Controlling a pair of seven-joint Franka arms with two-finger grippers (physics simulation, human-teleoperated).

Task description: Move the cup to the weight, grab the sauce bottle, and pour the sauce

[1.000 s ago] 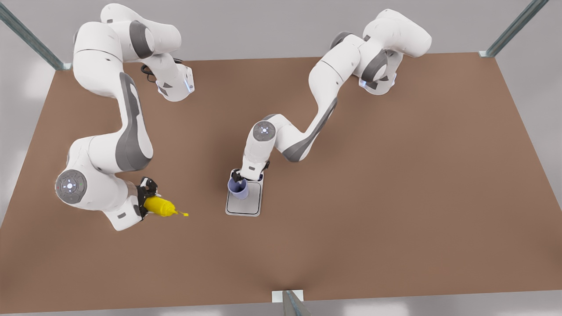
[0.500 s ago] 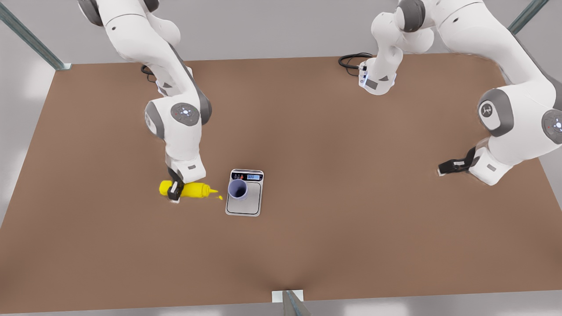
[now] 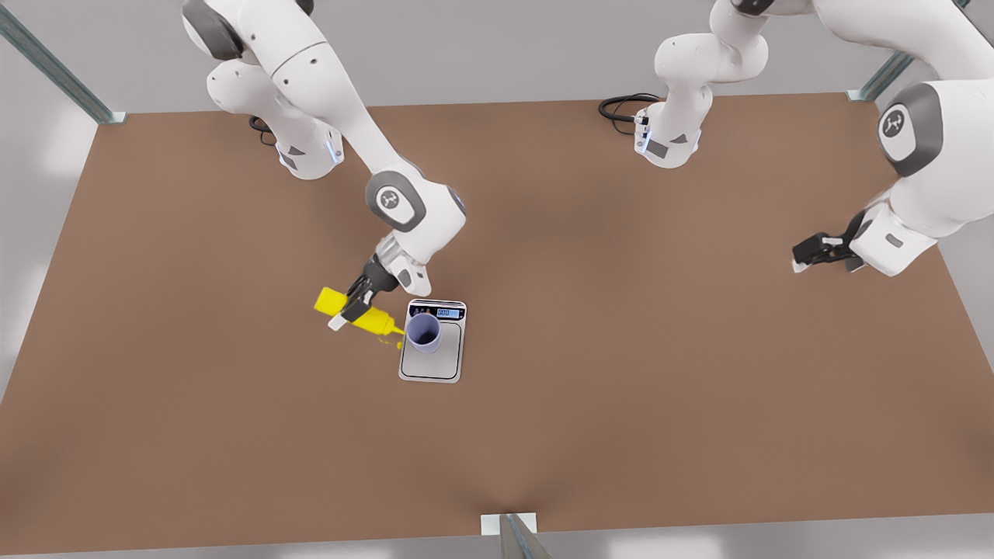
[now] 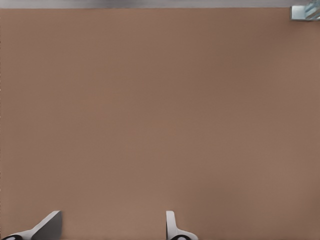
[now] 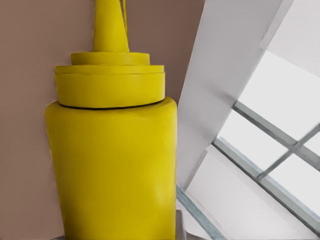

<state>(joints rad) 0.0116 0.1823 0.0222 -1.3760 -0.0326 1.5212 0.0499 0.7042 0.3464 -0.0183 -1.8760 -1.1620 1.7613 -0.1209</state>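
- Near the middle of the brown table [image 3: 621, 388], the weight [image 3: 432, 341] lies flat, its dark display strip along the far edge.
- On the weight stands the cup [image 3: 423, 332], upright, mouth open to the ceiling, set toward the front view's left side of the steel platform.
- Just beside the cup, on the front view's left, the sauce bottle [image 3: 359, 312] hangs above the table, tipped over so that its pointed nozzle slants down toward the cup's rim. The tip sits right at the rim; whether it touches I cannot tell.
- Around the bottle's body is the right gripper [image 3: 353, 307], its fingers clamped on the yellow sides. The arm reaches in from the far left corner of the front view.
- From the right wrist view, the sauce bottle [image 5: 112, 150] stands huge in front, stepped cap and nozzle pointing away, brown table behind it and a pale finger [image 5: 225, 85] alongside.
- Well apart from all this, at the front view's right edge, the left gripper [image 3: 804, 256] waits above the table, holding nothing.
- Its two fingertips [image 4: 172, 227] stand spread in the left wrist view, with bare table [image 4: 160, 115] between them, so the jaws are parted.
- A black cable [image 3: 621, 105] lies coiled by the far arm base on the front view's right.
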